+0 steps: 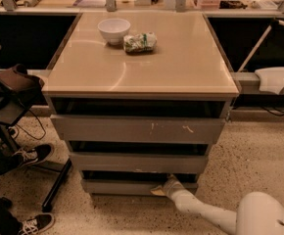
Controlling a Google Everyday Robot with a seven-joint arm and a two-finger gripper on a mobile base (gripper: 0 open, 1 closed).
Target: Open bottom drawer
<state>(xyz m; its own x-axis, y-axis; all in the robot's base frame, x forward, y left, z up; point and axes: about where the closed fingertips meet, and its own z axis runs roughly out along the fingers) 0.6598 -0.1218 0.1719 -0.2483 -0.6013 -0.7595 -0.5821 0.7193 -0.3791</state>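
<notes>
The bottom drawer (122, 186) is the lowest grey front of the cabinet, plain and narrow, with a dark gap above it. My gripper (165, 186) reaches in from the lower right on a white arm and sits at the drawer's top edge, right of centre. Above are the middle drawer (137, 162) and the top drawer (132, 129) with pale scratch marks.
A white bowl (114, 30) and a crumpled green packet (139, 42) lie on the beige cabinet top (147, 67). A chair with a bag (14, 84) and someone's shoes (29, 155) are at the left. A speckled floor (259, 155) lies to the right.
</notes>
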